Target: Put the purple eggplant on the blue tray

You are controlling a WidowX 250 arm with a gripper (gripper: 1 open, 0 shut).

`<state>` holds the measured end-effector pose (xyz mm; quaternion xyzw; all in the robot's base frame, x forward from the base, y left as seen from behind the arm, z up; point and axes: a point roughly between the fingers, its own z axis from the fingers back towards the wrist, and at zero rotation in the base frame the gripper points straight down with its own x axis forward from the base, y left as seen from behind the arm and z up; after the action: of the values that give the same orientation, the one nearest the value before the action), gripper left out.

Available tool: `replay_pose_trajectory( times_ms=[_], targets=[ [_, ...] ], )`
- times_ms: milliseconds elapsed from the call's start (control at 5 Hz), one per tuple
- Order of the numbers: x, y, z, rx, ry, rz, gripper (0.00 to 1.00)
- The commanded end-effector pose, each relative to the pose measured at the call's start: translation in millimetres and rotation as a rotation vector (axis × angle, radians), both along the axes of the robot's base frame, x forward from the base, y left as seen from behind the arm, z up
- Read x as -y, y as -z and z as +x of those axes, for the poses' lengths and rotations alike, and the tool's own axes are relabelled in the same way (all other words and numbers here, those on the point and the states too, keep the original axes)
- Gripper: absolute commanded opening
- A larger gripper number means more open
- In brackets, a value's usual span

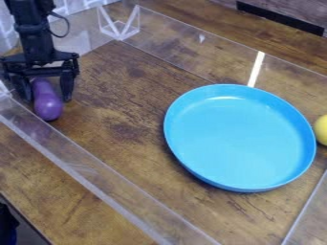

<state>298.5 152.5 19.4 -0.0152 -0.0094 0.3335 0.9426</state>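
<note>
With the blue tray still to be filled, the hand stands wide open around the purple eggplant, nothing gripped; grasp, carry and placing all remain!

Open pincer at purple eggplant; blue tray well apart, on wooden surface

No readable text, labels, brands, numbers or signs (not even a stray letter) anywhere here.
</note>
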Motion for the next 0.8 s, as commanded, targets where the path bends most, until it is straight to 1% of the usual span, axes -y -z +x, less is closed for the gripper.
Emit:
replay_pose_trajectory(
  times_ms=[0, 200, 400, 600],
  targets=[
    [-6, -12.2, 6.6, 0.044, 0.034, 0.023, 1.00],
    [-10, -10.9, 8.8, 0.043, -0.055, 0.025, 0.00],
    [0, -26.7, 11.5, 0.078, -0.070, 0.038, 1.00],
    [14, -49.7, 14.2, 0.110, -0.022, 0.044, 0.00]
  ],
)
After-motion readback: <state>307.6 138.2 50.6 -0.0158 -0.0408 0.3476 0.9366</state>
